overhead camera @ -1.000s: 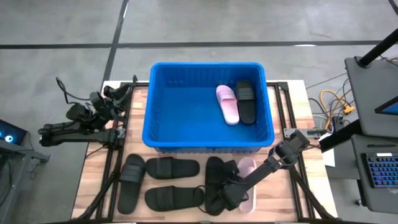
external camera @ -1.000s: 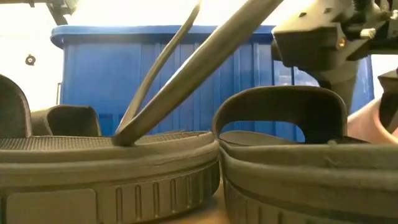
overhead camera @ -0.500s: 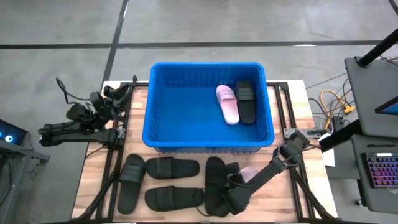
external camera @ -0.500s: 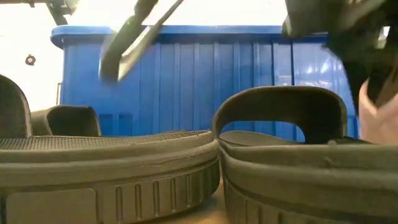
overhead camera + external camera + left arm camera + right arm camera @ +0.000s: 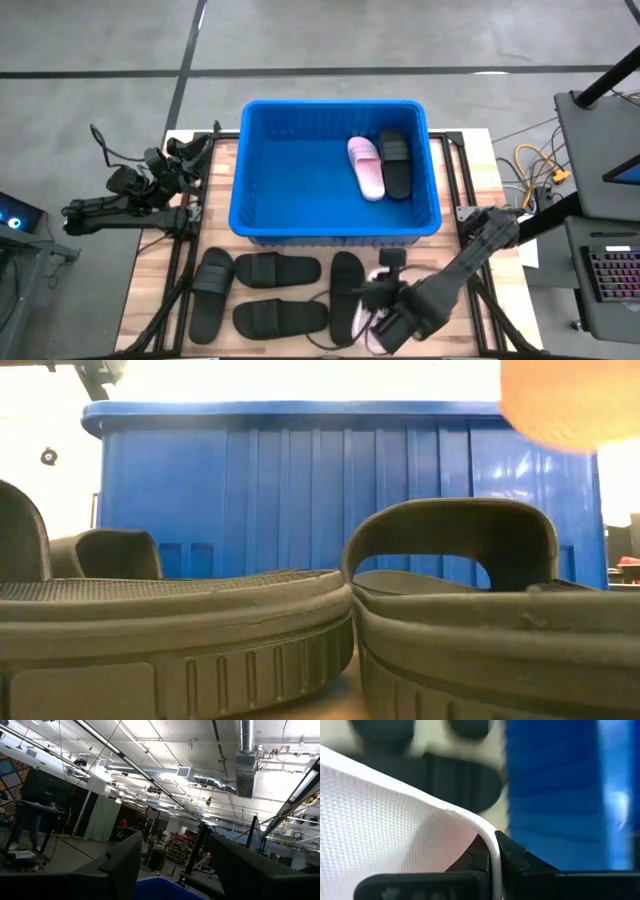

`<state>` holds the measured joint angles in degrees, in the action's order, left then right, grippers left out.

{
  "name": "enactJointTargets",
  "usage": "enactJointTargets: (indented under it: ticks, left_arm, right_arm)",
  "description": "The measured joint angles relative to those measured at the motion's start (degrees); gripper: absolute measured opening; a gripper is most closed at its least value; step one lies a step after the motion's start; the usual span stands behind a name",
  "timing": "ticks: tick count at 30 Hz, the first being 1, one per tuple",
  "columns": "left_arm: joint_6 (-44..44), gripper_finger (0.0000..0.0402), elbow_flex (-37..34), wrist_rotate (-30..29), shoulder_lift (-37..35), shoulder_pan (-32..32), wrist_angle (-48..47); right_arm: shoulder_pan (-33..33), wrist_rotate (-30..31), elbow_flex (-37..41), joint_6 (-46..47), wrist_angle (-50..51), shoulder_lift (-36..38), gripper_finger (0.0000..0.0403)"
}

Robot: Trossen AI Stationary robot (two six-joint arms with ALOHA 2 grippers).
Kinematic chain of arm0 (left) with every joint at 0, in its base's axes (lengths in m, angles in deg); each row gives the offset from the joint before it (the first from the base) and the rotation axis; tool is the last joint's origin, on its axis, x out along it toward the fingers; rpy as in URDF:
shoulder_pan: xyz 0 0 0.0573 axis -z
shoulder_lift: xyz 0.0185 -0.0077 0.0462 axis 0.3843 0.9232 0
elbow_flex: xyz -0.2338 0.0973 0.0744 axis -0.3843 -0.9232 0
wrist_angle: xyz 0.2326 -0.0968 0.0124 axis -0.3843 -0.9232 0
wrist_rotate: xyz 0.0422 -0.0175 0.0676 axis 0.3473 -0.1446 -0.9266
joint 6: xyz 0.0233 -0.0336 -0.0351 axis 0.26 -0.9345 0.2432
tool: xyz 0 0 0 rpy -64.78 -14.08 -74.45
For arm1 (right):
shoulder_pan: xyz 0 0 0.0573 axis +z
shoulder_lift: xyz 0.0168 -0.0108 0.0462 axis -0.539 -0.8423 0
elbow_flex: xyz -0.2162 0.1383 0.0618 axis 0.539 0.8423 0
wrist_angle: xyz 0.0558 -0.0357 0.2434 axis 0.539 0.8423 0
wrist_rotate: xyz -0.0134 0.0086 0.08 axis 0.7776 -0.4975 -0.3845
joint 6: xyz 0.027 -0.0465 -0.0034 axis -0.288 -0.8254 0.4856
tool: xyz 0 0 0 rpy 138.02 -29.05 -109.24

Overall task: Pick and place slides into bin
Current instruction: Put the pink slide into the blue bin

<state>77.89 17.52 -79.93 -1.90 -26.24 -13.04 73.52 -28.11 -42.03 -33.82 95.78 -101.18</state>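
The blue bin (image 5: pixel 335 225) stands at the table's far middle with a pink slide (image 5: pixel 365 167) and a black slide (image 5: pixel 396 163) lying flat on its floor. Several black slides (image 5: pixel 278 270) lie flat on the table in front of the bin; two of them (image 5: pixel 180 630) fill the low view. My right gripper (image 5: pixel 378 318) is near the table's front edge, shut on a pale pink slide (image 5: pixel 385 815), which shows as a pale blur (image 5: pixel 560 400) high in the low view. My left gripper (image 5: pixel 185 150) waits open at the table's left, pointing up. My right gripper pinches a thin curved edge (image 5: pixel 492 851) of the pale pink slide between its two fingertips (image 5: pixel 512 856). Whether that edge is strap or sole, I cannot tell. The slide is lifted clear of the table.
Black rails (image 5: pixel 180 270) run along the table's left and right sides. A black slide (image 5: pixel 347 290) lies right beside the right gripper. A desk with cables and a keyboard (image 5: pixel 610 270) stands off the table's right edge.
My right gripper has shut on the pale pink slide at the front right and risen, drifting slightly toward the table's near right. The slide has left its place on the table and is now lifted clear. The black slides have stayed put.
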Motion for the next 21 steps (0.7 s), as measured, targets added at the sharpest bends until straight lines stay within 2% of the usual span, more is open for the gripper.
enactJointTargets:
  ticks: [4, 8, 14, 21]
  left_arm:
    - [-0.07, 0.0217, 0.0, 0.0, 0.0, -0.01, 0.0]
    - [-0.04, 0.0217, 0.0, 0.0, 0.0, -0.02, 0.0]
    - [-0.02, 0.0217, -0.01, 0.0, 0.0, -0.01, 0.04]
    - [-0.02, 0.0217, -0.01, -0.02, 0.0, -0.02, 0.02]
  right_arm:
    - [-0.83, 8.01, -4.0, -0.22, -2.13, 4.58, 0.0009]
    - [-2.44, 12.74, -7.25, -2.84, -4.25, 8.85, 0.0009]
    - [-7.06, 13.43, -9.99, -21.94, -9.36, 12.59, 0.0009]
    - [-18.42, 12.3, -10.44, -39.91, -9.16, 14.74, 0.0009]
